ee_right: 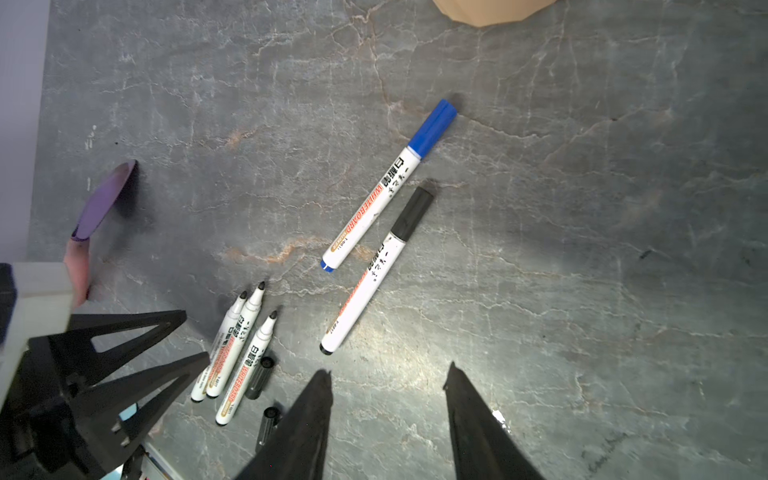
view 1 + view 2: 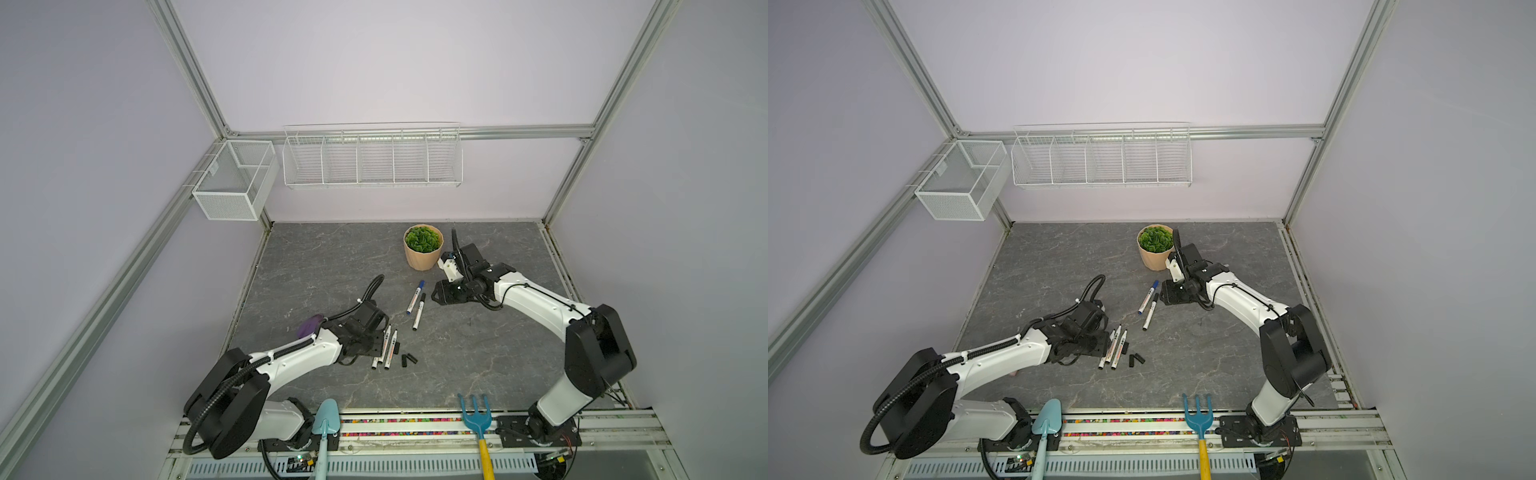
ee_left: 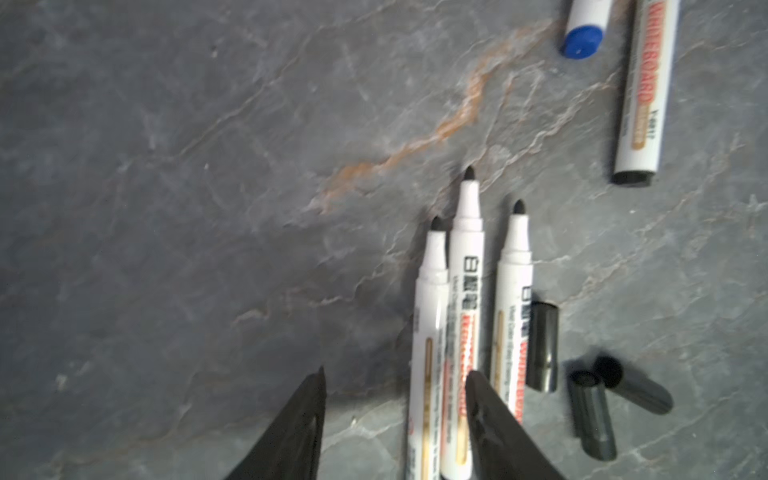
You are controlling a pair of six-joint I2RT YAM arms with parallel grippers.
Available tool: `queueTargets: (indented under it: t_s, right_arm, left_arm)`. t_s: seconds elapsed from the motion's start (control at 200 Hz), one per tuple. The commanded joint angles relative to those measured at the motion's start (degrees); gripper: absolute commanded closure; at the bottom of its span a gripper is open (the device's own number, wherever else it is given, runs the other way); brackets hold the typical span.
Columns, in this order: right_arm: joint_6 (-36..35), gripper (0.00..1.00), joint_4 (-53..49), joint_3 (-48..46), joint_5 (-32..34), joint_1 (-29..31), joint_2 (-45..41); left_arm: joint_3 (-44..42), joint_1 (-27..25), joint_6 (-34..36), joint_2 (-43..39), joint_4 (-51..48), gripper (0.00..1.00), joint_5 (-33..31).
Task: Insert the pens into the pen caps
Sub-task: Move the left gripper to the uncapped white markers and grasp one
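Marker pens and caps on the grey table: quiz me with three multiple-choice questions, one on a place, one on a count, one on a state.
1. The three loose short black plastic caps lie: A beside the uncapped white marker pens; B pushed onto pen tips; C inside a claw.
2. Pens wearing caps: A none; B four; C two.
3. The right claw is: A shut on a pen; B open and empty; C shut on a cap.
Answers: A, they lie next to the three bare-tipped pens; C, only the blue-capped pen and the black-capped pen are closed; B, its jaws stand apart with nothing between.
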Motion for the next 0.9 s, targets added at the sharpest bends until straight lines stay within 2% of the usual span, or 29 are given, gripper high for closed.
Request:
queueTargets:
  t_s: [0.0, 0.375, 0.55, 0.895]
  right_arm:
    - [-1.87, 0.52, -0.65, -0.40, 1.03, 0.14, -0.74]
    - [-2.33, 0.52, -0.77, -0.20, 1.18, 0.34, -1.08]
    - [-2.63, 0.52, -1.04, -0.06, 1.71, 0.31, -1.68]
    - [-2.90, 0.52, -1.11, 0.20, 2.06, 0.28, -2.40]
  left_arm:
    - [-1.13, 0.01, -4.21, -2.70, -0.43, 0.48, -1.07]
    - [-2.48, -0.09, -2.39, 1.17, 2.04, 0.51, 1.54]
    - [-2.24, -0.09, -2.69, 4.35, 1.33, 0.57, 1.27]
    - [1.35, -0.35, -3.89, 7.84, -2.62, 0.92, -0.59]
